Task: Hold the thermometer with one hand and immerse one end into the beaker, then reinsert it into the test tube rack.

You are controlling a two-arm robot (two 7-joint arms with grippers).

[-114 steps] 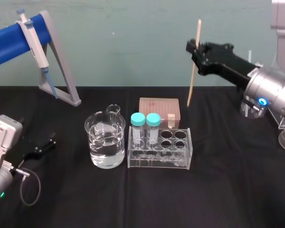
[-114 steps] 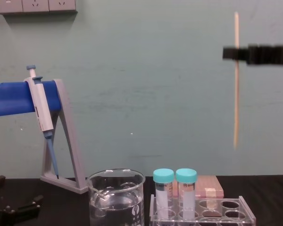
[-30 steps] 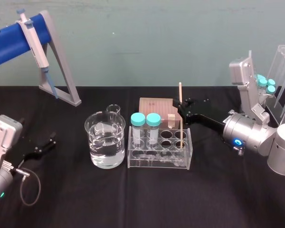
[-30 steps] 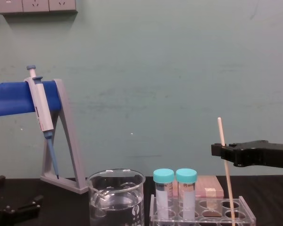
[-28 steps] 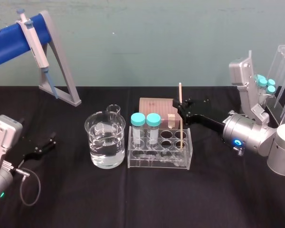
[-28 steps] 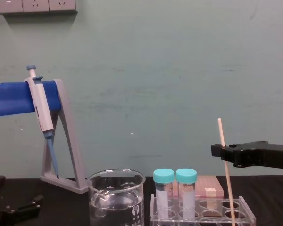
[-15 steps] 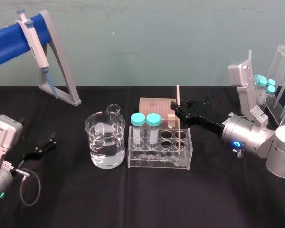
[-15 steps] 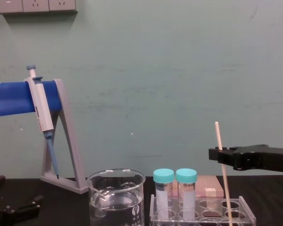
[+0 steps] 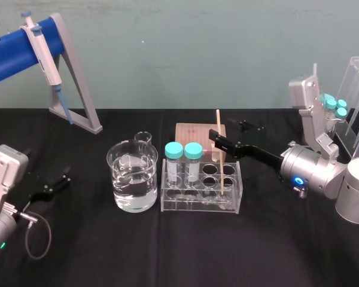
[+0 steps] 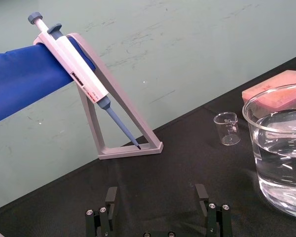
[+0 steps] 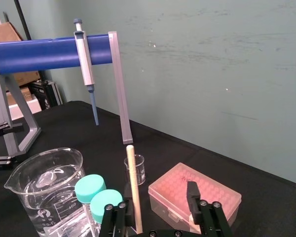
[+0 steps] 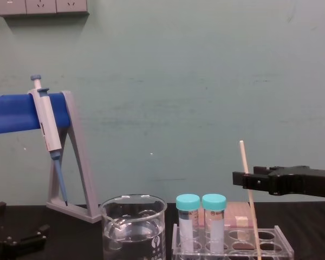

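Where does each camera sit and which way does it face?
Head view: high on the robot, looking down at the table; both arms show, left gripper parked, right gripper at the test tube rack.
Chest view: lower, looking level across the table; right gripper reaches in from the right.
Left wrist view: behind its open fingers, facing the pipette stand and beaker.
Right wrist view: behind its open fingers, facing the thermometer.
Shared: head and chest both show the thermometer tilted in the test tube rack.

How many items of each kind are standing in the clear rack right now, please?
Teal-capped tubes: 2
Stick: 1
Total in the rack: 3
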